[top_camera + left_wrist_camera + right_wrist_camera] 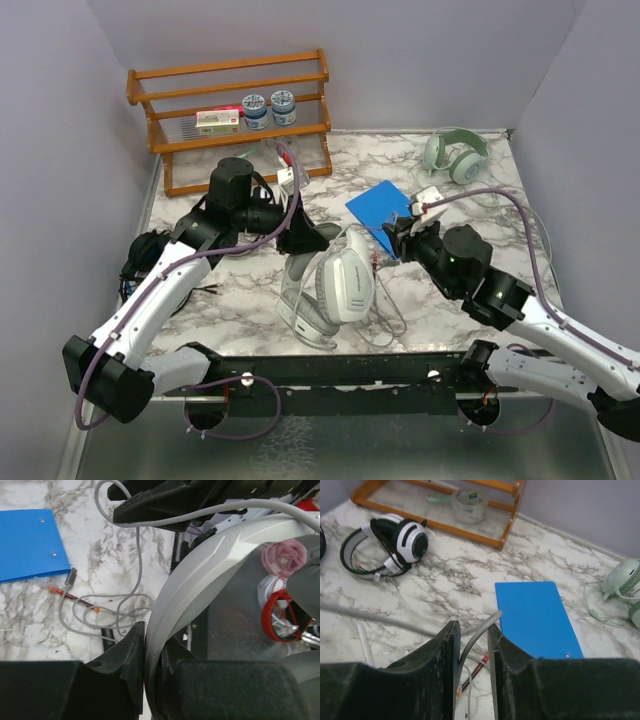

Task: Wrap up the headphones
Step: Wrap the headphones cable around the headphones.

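L claw point(149, 647) clamps headphones point(215, 565) band edge; R claw point(473, 635) agape.

Soft, even light from above; marble tabletop point(240, 300) bright, no hard glare. Shadows faint and short beneath the arms. Overhead view crisp edge to edge. Wrist views: near fingers point(435, 680) black, detail lost, soft-focus. Pale headband point(200, 575) blurred close up, mild sheen. Far rack point(514, 510) reasonably sharp.
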Robot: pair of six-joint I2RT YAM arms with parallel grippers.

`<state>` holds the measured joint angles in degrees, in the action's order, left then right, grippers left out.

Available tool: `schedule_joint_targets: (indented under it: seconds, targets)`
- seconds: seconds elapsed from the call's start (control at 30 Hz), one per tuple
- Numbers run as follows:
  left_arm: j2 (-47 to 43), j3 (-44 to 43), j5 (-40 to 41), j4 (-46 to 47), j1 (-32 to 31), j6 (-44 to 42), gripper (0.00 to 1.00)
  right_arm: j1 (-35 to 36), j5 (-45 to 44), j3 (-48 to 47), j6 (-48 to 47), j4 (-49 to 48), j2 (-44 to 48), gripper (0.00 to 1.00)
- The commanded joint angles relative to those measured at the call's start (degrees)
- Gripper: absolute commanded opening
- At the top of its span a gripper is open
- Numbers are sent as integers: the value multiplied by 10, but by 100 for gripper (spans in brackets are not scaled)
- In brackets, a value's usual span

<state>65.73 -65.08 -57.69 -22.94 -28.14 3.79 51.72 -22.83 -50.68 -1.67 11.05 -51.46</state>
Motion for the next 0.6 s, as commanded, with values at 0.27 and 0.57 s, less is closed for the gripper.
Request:
schedule_joint_targets:
  seconds: [0.27, 0.57]
  targets:
    - [17, -21, -93, 181, 23, 337, 0, -3, 70, 119, 11, -197, 109, 38]
    - [41, -90, -28, 122, 47, 404, 0, -3, 157, 143, 40, -197, 87, 31]
